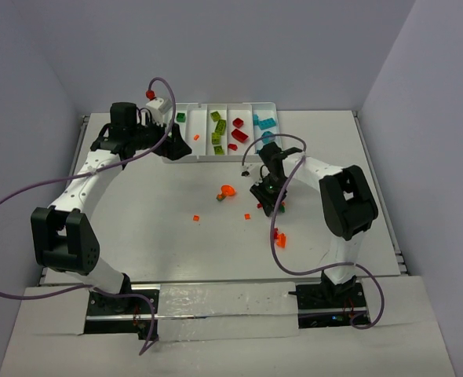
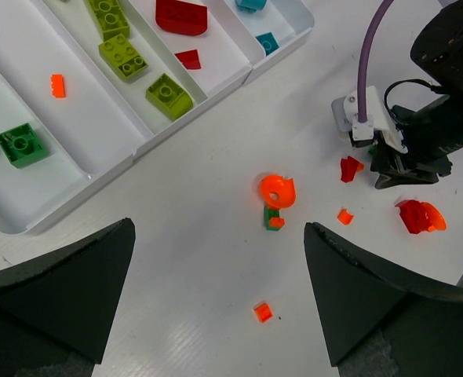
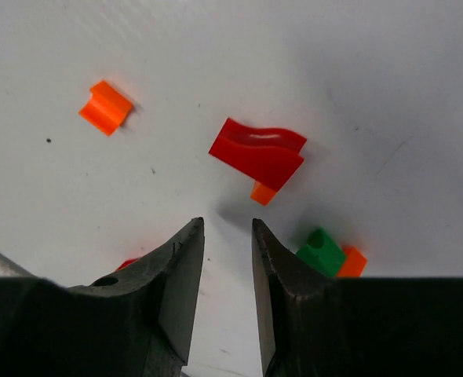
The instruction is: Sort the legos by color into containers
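**Three cams: one overhead, one on each wrist**

The top cam sits high above and behind the arm bases (image 1: 118,302), tilted down and forward, so it takes in the whole counter (image 1: 216,243) out to the tray (image 1: 186,129) at the far edge. The left wrist cam hangs well up near the tray, looking down past its own left fingers (image 2: 59,290) in the bottom corners. It shares the tray and the orange round piece (image 2: 277,191) with the top view. The right wrist cam is way closer, almost on the counter, staring down between the right fingers (image 3: 173,290) at a small patch around a red curved brick (image 3: 259,153) – ground both other views also cover.
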